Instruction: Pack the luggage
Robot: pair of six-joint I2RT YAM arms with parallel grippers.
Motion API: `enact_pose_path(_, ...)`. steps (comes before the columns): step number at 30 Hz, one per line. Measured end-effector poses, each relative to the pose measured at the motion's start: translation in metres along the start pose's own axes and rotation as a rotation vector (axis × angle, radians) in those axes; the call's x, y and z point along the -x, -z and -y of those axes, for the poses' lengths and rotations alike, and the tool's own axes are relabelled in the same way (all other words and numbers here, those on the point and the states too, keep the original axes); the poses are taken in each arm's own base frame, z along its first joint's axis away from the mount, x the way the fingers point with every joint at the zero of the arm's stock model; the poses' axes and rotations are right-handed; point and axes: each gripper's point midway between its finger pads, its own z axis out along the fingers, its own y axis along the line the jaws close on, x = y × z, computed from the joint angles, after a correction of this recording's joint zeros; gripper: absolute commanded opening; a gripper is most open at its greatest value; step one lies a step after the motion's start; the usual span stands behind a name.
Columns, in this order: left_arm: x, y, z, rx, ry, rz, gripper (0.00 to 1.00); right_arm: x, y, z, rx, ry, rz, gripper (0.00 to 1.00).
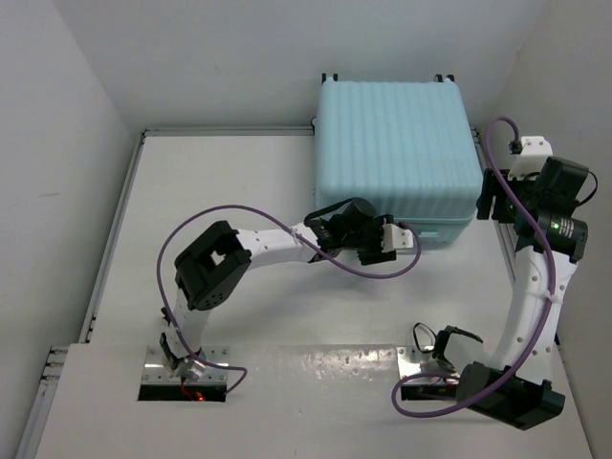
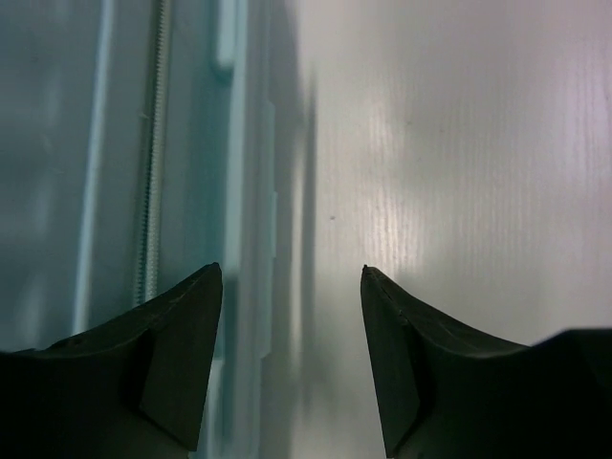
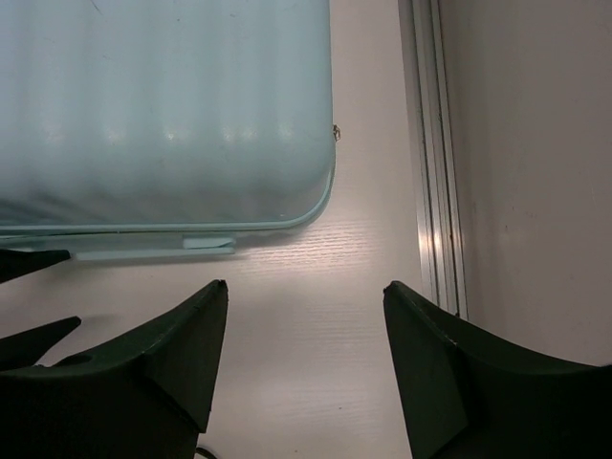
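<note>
The luggage (image 1: 397, 153) is a pale blue ribbed hard-shell suitcase lying flat and closed at the back of the table. My left gripper (image 1: 402, 237) is at the middle of its near edge, open, with nothing between the fingers. In the left wrist view the luggage's side wall and zip line (image 2: 151, 143) fill the left, and the left gripper (image 2: 290, 269) straddles the line where the case meets the table. My right gripper (image 1: 491, 199) hovers open beside the luggage's near right corner (image 3: 306, 206). The right gripper (image 3: 306, 285) has bare table beneath it.
The white table (image 1: 249, 182) has a raised metal rail (image 3: 432, 143) along its right edge, with the wall just beyond. Another rail runs down the left side (image 1: 115, 249). Purple cables (image 1: 258, 212) loop off both arms. The left gripper's dark fingertips (image 3: 29, 260) show at the left of the right wrist view.
</note>
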Motion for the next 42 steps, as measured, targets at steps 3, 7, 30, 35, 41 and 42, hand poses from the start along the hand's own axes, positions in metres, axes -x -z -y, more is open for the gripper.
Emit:
enact_pose_path(3,0.003,0.001,-0.01,0.029,-0.009,0.009,0.64,0.0,0.0,0.0,0.003,0.0,0.001,0.66)
enact_pose_path(7,0.003,0.003,-0.019,0.048,-0.006,0.01,0.65,0.0,-0.001,-0.001,0.005,-0.001,-0.003,0.66)
enact_pose_path(30,-0.017,-0.052,-0.034,0.053,-0.003,-0.166,0.42,-0.019,-0.032,-0.013,0.105,-0.009,-0.062,0.64)
enact_pose_path(35,-0.02,-0.052,-0.047,0.078,0.002,-0.174,0.27,-0.024,-0.035,-0.019,0.188,-0.026,-0.048,0.64)
enact_pose_path(41,-0.034,-0.039,-0.056,0.03,0.047,-0.157,0.05,-0.031,-0.042,0.002,0.264,-0.136,-0.03,0.6)
enact_pose_path(42,-0.038,-0.035,-0.059,0.02,0.059,-0.153,0.03,-0.032,-0.043,0.004,0.279,-0.144,-0.027,0.57)
